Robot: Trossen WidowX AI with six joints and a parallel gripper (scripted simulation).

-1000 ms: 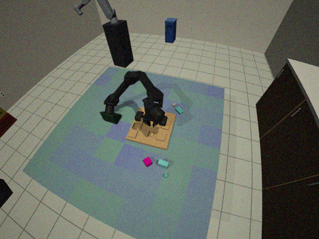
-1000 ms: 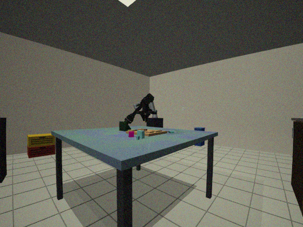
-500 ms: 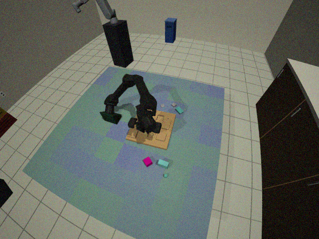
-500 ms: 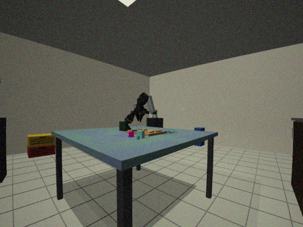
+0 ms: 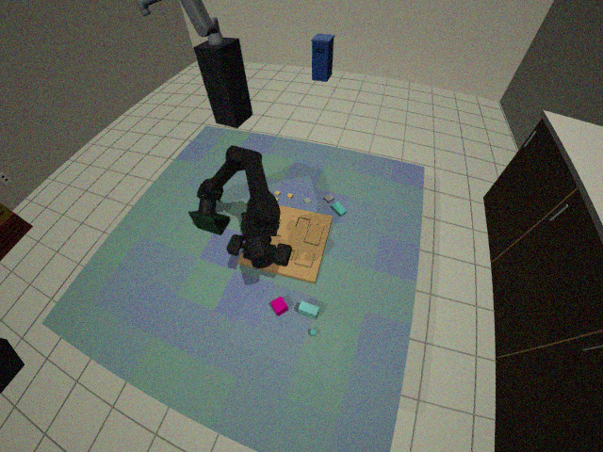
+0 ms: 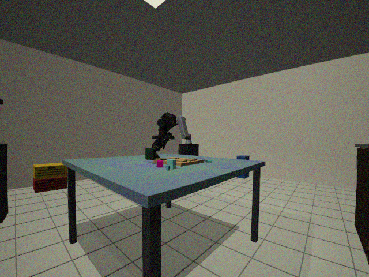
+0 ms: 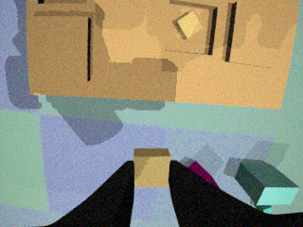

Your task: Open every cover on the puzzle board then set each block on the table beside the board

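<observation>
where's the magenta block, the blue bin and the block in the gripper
magenta block (image 5: 279, 305) (image 6: 159, 163) (image 7: 203, 174): all three views, on its body
blue bin (image 5: 321, 58) (image 6: 243, 157): top and exterior, front side
tan block (image 7: 151, 171): wrist, face between the fingers

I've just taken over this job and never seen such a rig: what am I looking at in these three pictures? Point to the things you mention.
The machine is one black arm (image 5: 264, 209) (image 6: 167, 119) with a two-fingered gripper (image 7: 151, 166). The top picture looks down on the table (image 5: 204, 379) (image 6: 119, 175); the exterior one sees it from the side; the wrist one looks past the fingers. A wooden board (image 5: 323, 243) (image 6: 190, 163) (image 7: 227, 90) lies there, with a magenta block (image 5: 279, 305) (image 6: 159, 163) (image 7: 204, 174) and teal pieces beside it. The gripper holds a tan block (image 7: 151, 171).
</observation>
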